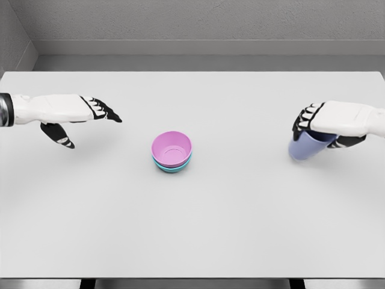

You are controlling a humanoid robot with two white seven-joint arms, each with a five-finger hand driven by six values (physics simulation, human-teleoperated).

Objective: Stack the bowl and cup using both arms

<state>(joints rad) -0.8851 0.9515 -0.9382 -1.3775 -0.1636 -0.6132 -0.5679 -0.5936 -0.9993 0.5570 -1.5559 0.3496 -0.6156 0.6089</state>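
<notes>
A pink bowl [171,148] sits nested in a teal bowl [172,168] near the middle of the white table [192,229]. At the right, my right hand [313,129] is curled around a pale blue cup [305,147], which tilts under the palm just above the table. My left hand [90,117] hovers at the left, fingers stretched toward the bowls and thumb hanging down, holding nothing. It is well apart from the bowls.
A grey wall runs behind the table's far edge [192,71]. The table's near edge [192,278] lies at the bottom of the view.
</notes>
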